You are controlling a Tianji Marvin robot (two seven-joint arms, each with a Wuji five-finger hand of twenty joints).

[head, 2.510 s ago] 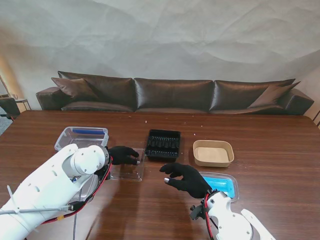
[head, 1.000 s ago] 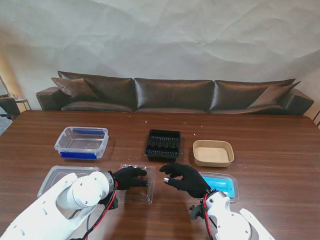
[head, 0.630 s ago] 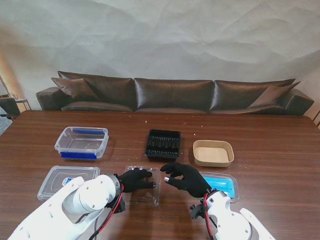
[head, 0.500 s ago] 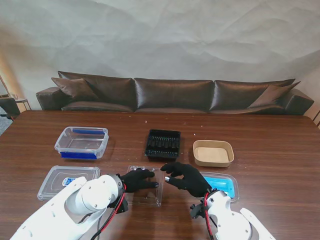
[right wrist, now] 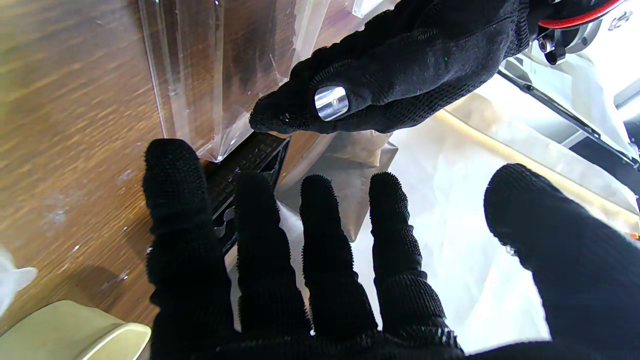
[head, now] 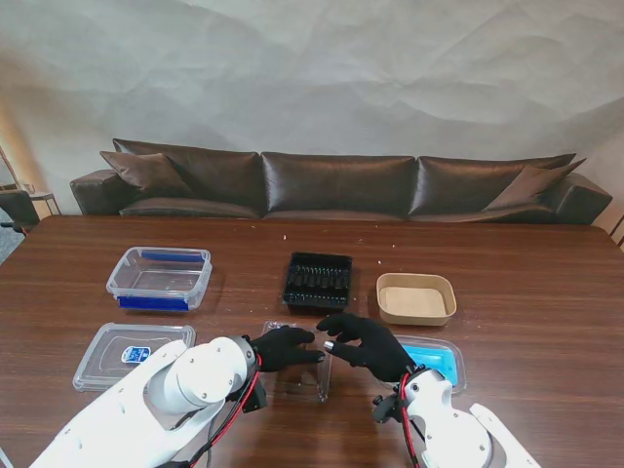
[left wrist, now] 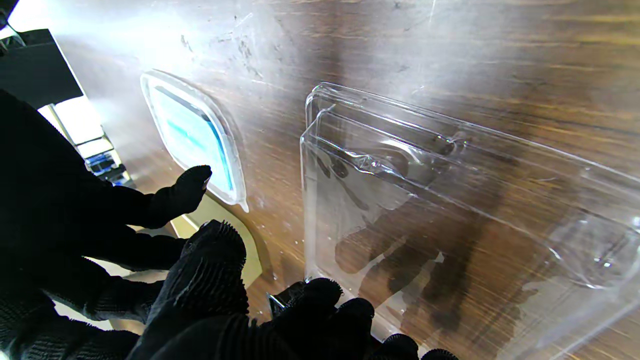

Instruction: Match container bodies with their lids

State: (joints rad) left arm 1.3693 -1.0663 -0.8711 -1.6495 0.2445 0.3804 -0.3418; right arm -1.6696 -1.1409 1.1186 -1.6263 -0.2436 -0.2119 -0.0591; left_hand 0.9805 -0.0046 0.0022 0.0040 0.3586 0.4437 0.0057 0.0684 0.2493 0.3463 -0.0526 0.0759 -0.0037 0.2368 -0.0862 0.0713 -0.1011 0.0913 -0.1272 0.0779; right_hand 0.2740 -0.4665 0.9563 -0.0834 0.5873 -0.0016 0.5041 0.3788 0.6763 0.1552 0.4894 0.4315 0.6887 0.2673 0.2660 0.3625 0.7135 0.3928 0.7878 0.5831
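Rightward across the table goes my left hand, fingers open against the clear lid it has slid toward the middle. Just beside the lid, my right hand hovers with fingers spread, holding nothing.

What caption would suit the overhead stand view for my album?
Left hand slides a clear plastic lid beside the open right hand.

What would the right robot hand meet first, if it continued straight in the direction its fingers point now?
Probably the left robot hand, which touches the clear plastic lid directly in front of the right robot hand. The gap between them looks small, though depth is unclear.
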